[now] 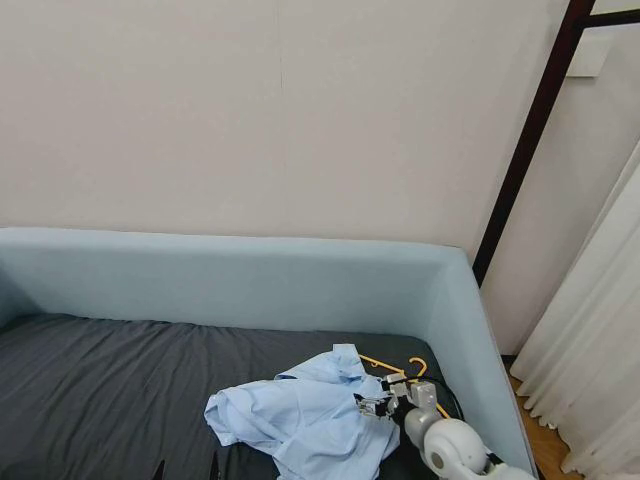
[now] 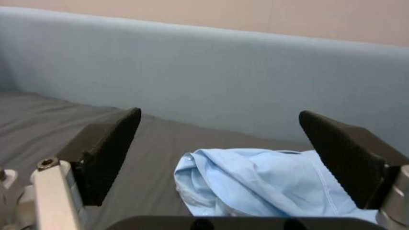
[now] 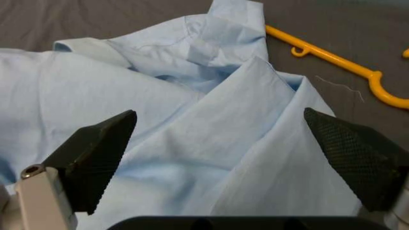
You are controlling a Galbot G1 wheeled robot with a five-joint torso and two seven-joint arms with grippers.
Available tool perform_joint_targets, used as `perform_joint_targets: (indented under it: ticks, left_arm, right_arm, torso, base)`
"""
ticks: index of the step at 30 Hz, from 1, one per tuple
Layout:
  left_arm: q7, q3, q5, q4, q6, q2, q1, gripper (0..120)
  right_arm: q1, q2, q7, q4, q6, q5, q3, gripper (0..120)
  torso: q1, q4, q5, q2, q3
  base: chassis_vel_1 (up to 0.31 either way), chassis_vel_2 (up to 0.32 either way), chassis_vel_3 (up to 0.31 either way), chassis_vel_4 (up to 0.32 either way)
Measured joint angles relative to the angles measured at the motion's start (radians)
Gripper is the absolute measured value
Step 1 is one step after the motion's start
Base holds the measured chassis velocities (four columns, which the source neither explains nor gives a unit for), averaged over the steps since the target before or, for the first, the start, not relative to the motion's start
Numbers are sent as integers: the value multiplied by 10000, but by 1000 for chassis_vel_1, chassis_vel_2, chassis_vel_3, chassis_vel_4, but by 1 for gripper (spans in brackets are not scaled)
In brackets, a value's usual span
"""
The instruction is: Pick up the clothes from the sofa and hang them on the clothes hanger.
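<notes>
One crumpled light-blue shirt (image 1: 300, 420) lies on the dark seat of the sofa (image 1: 230, 280), near the sofa's right end. One yellow hanger (image 1: 380, 365) lies flat on the same seat, further into the sofa's back right corner and just beside the shirt's collar. Two grippers are over the sofa seat, both released and grasping nothing. The right gripper (image 3: 221, 117) hangs low over the shirt, and the left gripper (image 2: 219, 115) is nearer the sofa's middle, facing the backrest.
</notes>
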Motion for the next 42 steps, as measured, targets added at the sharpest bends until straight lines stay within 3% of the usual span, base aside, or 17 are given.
perform_joint_targets:
  ticks: [9, 15, 17, 21, 23, 25, 26, 29, 36, 42]
  left_arm:
    - [-5, 12, 38, 85, -46, -54, -5, 98]
    - [-11, -26, 5, 86, -52, -29, -41, 98]
    - [-18, -34, -9, 83, -72, -20, -52, 98]
    - [-19, -34, -13, 83, -88, -19, -69, 98]
    - [-19, -3, -15, 97, -91, -12, -99, 98]
    - [-19, 1, -15, 98, -92, -10, -102, 98]
    - [-19, 13, -16, 100, -92, -5, -121, 98]
    - [-19, 16, -16, 102, -92, -1, -130, 98]
    - [-19, 9, -26, 137, -92, 10, -158, 98]
    - [-25, -32, -89, 151, -93, 7, -239, 98]
  right_arm:
    - [672, 800, 271, -1344, -80, -157, -242, 99]
    - [872, 984, 282, -1779, -158, -223, -311, 79]
    - [826, 888, 298, -1701, -187, -228, -325, 67]
    - [752, 758, 304, -1537, -205, -213, -346, 58]
    - [716, 626, 304, -1443, -226, -210, -386, 45]
    - [716, 616, 303, -1439, -228, -210, -388, 45]
    - [715, 578, 292, -1419, -230, -210, -392, 35]
    - [716, 542, 263, -1377, -230, -214, -398, 29]
    - [753, 311, 225, -1023, -212, -100, -455, 0]
    - [899, 77, 302, -311, -110, 319, -417, 0]
  torso:
    - [0, -3, -2, 0, 0]
    - [-1, -2, 0, 0, -1]
    - [0, -3, 0, 0, 0]
    - [0, -4, 0, 0, -1]
    - [0, -4, 0, 0, -1]
    - [0, -4, 1, 0, -1]
    - [0, -3, 1, 0, -1]
    - [-1, -3, 2, 1, -1]
    - [0, -3, 2, 0, -1]
    - [0, -5, 2, 0, -1]
  base:
    - [0, 0, 0, 0]
    - [0, 0, 0, 0]
    - [0, 0, 0, 0]
    - [0, 0, 0, 0]
    - [0, 0, 0, 0]
    - [0, 0, 0, 0]
    - [0, 0, 0, 0]
    - [0, 0, 0, 0]
    - [0, 0, 0, 0]
    - [0, 0, 0, 0]
